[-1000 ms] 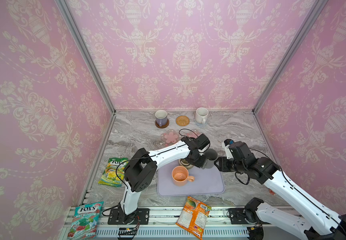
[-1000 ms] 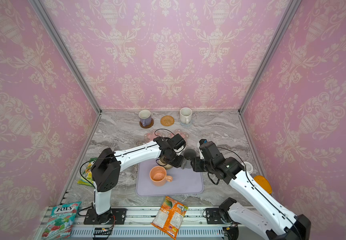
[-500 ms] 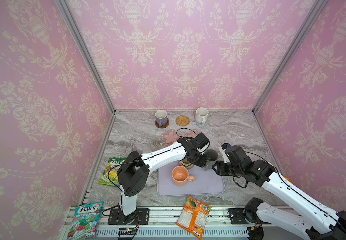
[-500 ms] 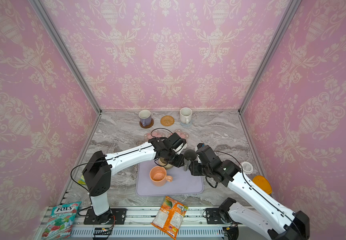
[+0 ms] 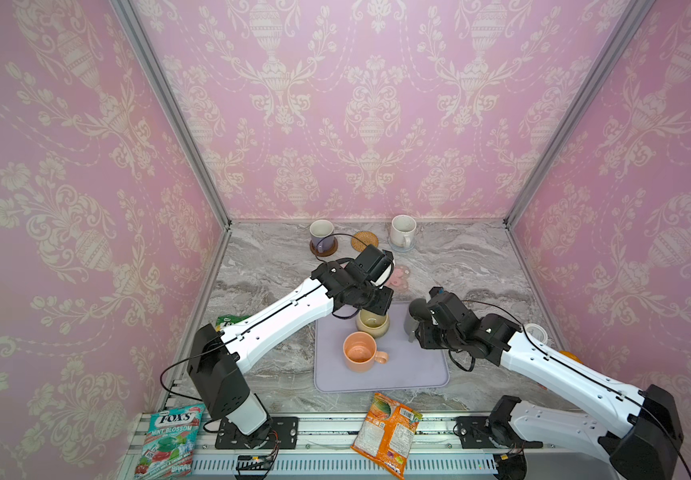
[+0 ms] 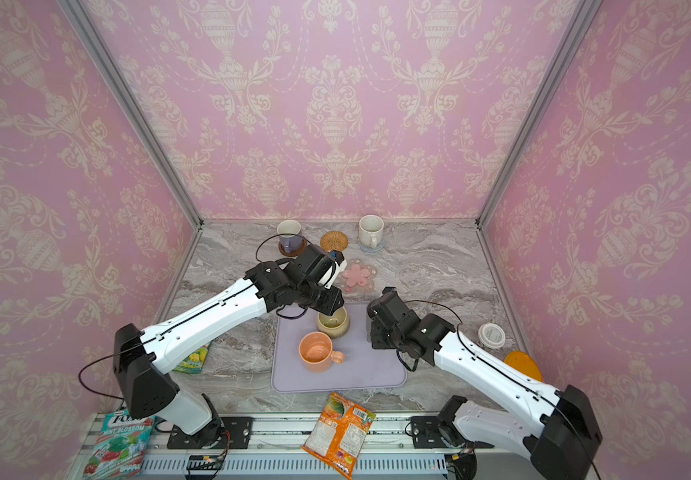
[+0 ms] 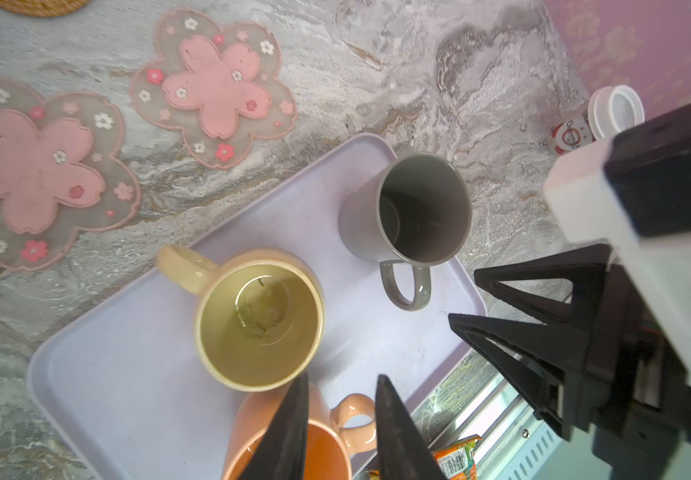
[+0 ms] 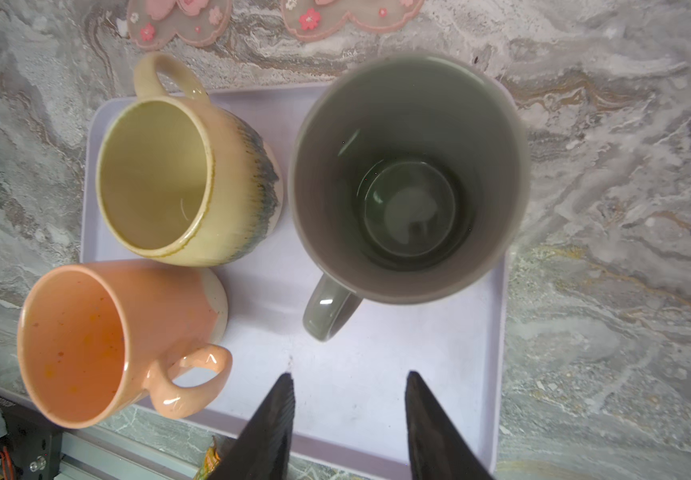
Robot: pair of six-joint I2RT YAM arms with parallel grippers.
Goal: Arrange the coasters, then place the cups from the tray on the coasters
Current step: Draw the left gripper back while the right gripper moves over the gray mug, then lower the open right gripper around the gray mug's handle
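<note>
Cups yet to move: three upright on tray. Left claw narrowly spread, empty, over beige mug and peach mug, probably choosing one. Grey mug near tray's right rim, handle towards right claw, spread, empty. Flower mats bare just past far rim; open room there.

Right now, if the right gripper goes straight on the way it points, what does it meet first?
Probably the handle of the dark grey mug, straight ahead of the open right gripper. Depth is unclear; it might touch the tray first.
</note>
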